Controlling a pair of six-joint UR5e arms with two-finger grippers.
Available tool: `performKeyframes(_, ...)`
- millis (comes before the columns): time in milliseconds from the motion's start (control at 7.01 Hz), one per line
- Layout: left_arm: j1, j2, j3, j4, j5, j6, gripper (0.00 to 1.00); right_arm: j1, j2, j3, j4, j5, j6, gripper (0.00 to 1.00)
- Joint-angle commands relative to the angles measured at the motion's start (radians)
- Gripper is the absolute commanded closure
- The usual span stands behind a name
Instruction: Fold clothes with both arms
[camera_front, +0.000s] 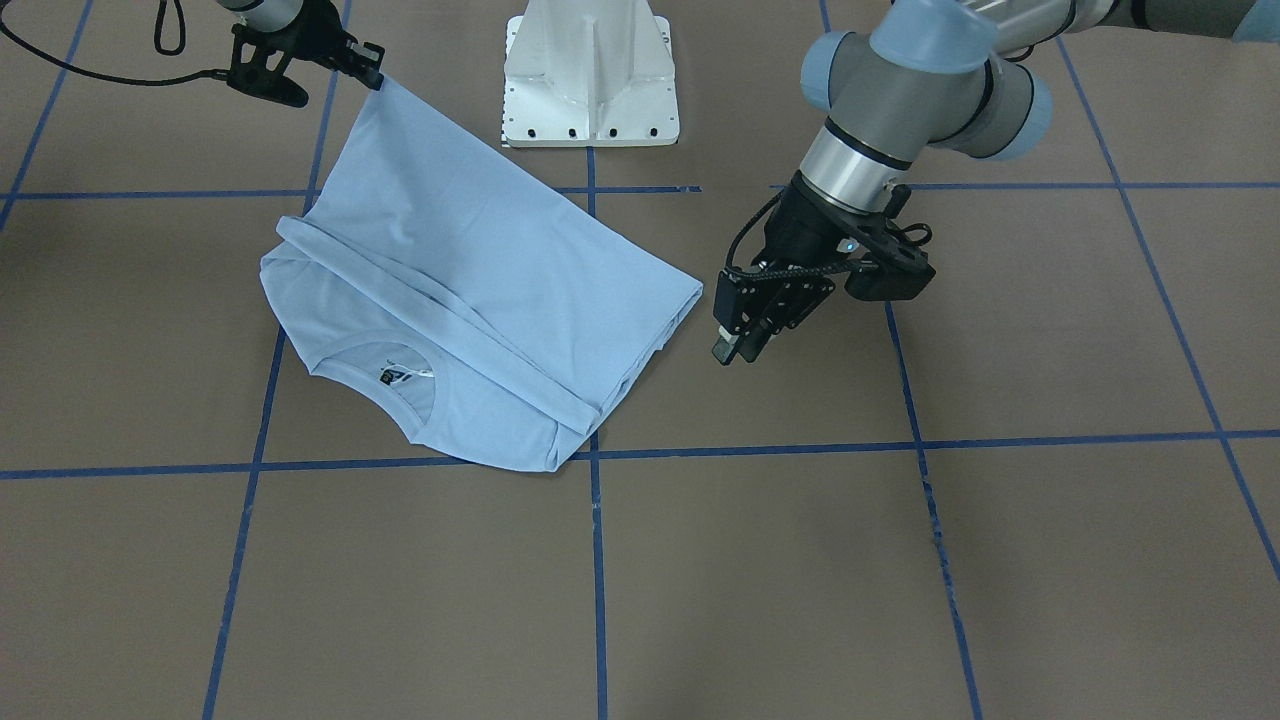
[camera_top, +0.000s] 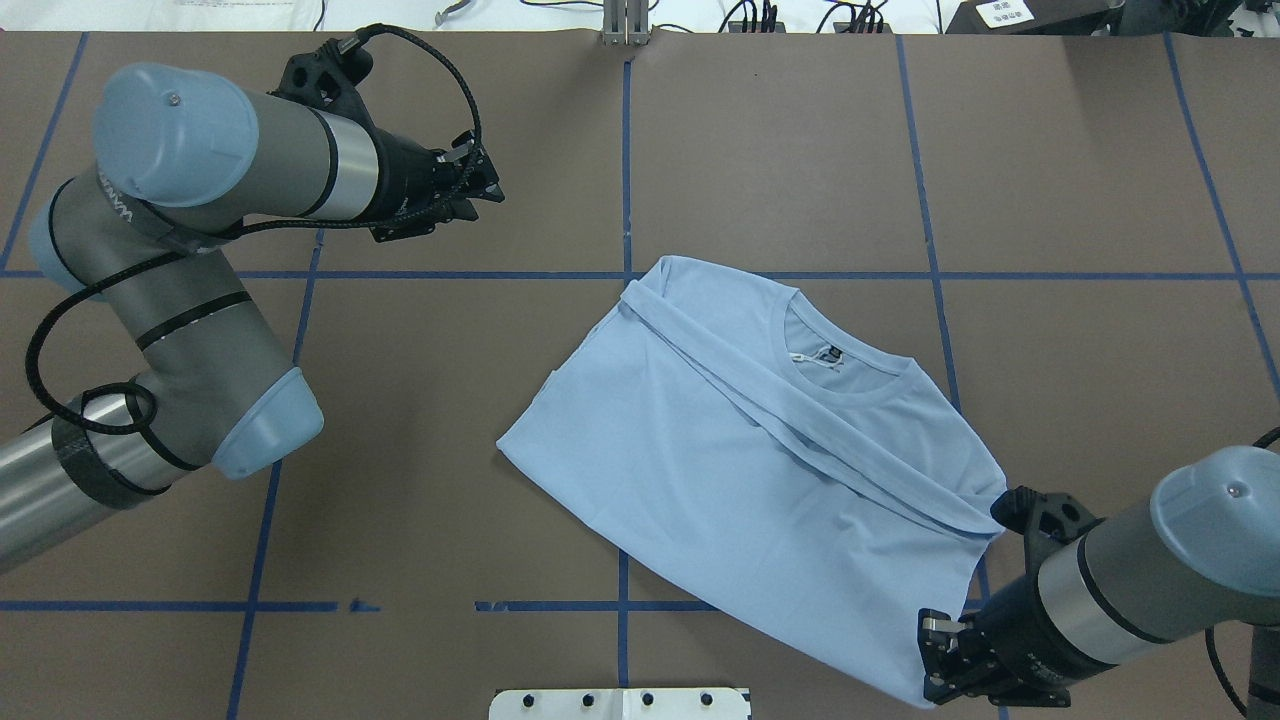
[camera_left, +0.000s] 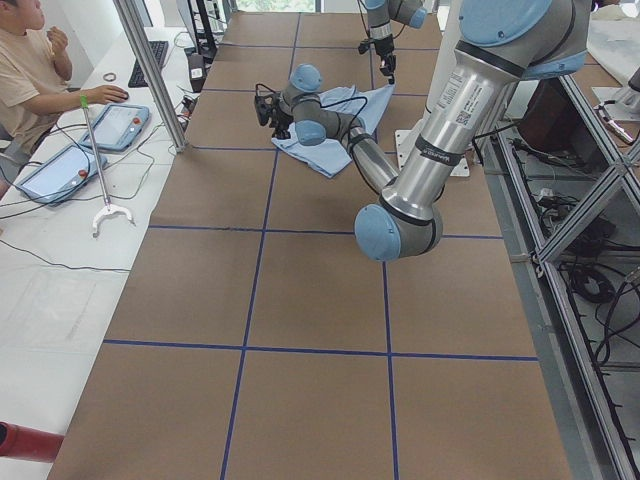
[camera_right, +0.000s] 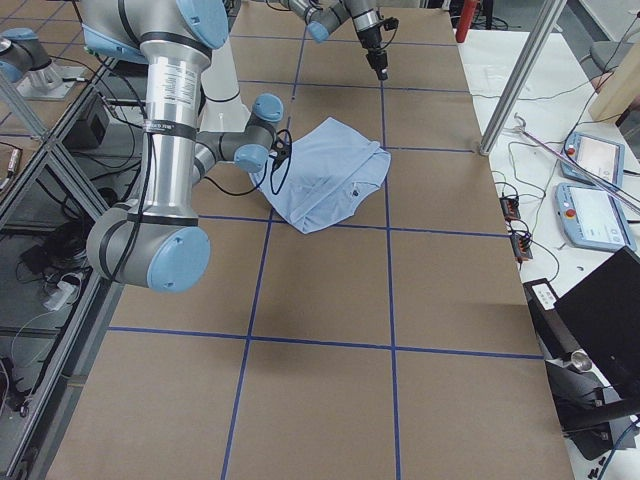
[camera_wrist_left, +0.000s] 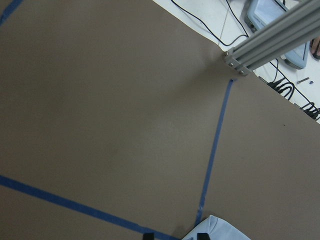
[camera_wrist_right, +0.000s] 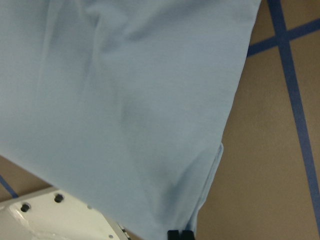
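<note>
In the overhead view, the left arm (camera_top: 190, 300) fills the left side. Its left gripper (camera_top: 482, 192) hangs over bare table (camera_top: 400, 450) in the upper left, well apart from the cloth. The left wrist view shows its fingertips (camera_wrist_left: 148, 235) spread with nothing between them, so it is released and empty.

Right of centre lies the T-shirt (camera_top: 760, 470). It is partly folded, with a band of fabric doubled across it below the collar (camera_top: 840, 342) and the neck label (camera_top: 828, 354) facing up. Most of it rests flat on the table.

At the lower right, the right gripper (camera_top: 935, 685) is clenched on the shirt's near corner. The front-facing view shows that corner raised, with the fabric sloping down from it to the table.

The shirt looks light, thin and limp. It will likely sag and drag from a single held point, and the layers may slide over each other. The sensible hold for the free gripper is probably the other near corner (camera_top: 503, 445), pinching every layer at the edge so both corners travel level.
</note>
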Motion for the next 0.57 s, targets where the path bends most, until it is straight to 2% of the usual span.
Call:
performKeyframes(0,0.048,0.005,-0.04,-0.001,0.004,-0.065,0.53,0.069,0.067,0.015,0.002,0.005,0.0,0.0)
performKeyframes(143,0.063,0.022,-0.055,-0.001,0.006,-0.085,0.5,0.128,0.115,0.009,0.004,-0.036,-0.002,0.0)
performKeyframes(285,0.077,0.06,-0.07,-0.003,0.006,-0.086,0.47,0.159,0.173,-0.017,0.004,-0.161,-0.003,0.0)
performKeyframes(428,0.117,0.097,-0.065,0.0,0.012,-0.086,0.47,0.205,0.246,-0.084,0.006,-0.274,-0.012,0.0)
